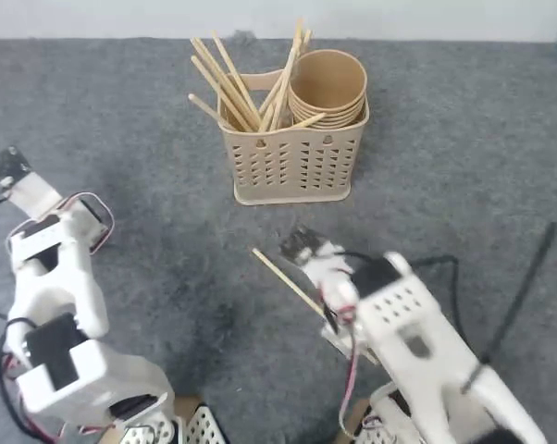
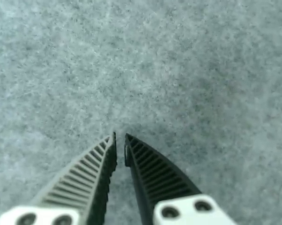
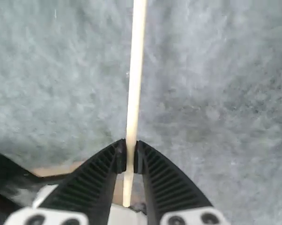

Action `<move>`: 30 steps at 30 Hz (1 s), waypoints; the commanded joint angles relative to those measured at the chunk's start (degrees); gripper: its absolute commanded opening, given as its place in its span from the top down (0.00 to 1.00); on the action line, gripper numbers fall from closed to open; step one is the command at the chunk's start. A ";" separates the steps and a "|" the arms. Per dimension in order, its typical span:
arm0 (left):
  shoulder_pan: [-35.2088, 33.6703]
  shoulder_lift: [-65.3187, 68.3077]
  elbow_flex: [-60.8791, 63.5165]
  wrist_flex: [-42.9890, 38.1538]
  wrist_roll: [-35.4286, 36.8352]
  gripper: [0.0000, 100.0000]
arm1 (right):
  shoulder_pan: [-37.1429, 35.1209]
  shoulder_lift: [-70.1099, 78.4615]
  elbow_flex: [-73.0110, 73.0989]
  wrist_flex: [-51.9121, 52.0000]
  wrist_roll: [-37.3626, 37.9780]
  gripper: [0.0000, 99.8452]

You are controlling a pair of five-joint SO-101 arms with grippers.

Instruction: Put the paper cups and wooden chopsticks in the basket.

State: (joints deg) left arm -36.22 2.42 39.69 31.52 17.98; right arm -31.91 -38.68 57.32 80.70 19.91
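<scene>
A beige slotted basket [image 1: 295, 163] stands at the back middle of the grey mat, with several wooden chopsticks [image 1: 230, 85] leaning in its left side and stacked paper cups [image 1: 328, 88] in its right side. One loose chopstick [image 1: 288, 282] lies in front of the basket, running diagonally under the right arm. My right gripper [image 3: 129, 152] is shut on this chopstick [image 3: 134, 89], pinching it near one end. My left gripper [image 2: 119, 140] is at the left of the mat, shut with nothing between its fingers.
A thin black cable [image 1: 521, 287] rises at the right side. The left arm's white body [image 1: 52, 296] occupies the left front. The mat [image 1: 464, 157] around the basket is bare grey carpet.
</scene>
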 commanded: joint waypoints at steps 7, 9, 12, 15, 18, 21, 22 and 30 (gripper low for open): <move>-0.35 -0.70 -2.07 0.09 0.53 0.97 | 7.60 -8.75 0.97 0.75 7.65 0.72; -0.35 -0.70 -2.07 0.09 0.53 0.97 | 6.73 -8.31 0.88 0.40 7.65 0.72; -0.35 -0.70 -2.07 0.00 0.53 0.97 | 4.18 -8.22 0.53 -2.33 7.03 0.72; -0.35 -0.70 -2.07 -0.09 0.53 0.97 | 1.10 -8.22 0.53 -8.31 1.58 0.72; -0.26 -0.70 -2.07 -0.09 0.53 0.97 | -2.51 -8.22 0.53 -14.20 -4.48 0.72; -0.26 -0.62 -2.07 -0.09 0.53 0.97 | -5.05 -8.13 0.53 -17.71 -7.56 0.72; -0.26 -0.62 -2.07 -0.09 0.53 0.97 | -5.58 -7.78 0.53 -18.42 -8.09 0.72; -0.26 -0.62 -2.07 -0.09 0.44 0.97 | -6.20 2.86 0.53 -27.65 -7.91 0.90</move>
State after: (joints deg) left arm -36.22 2.42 39.69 31.52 17.98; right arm -37.80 -39.65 58.64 56.44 12.53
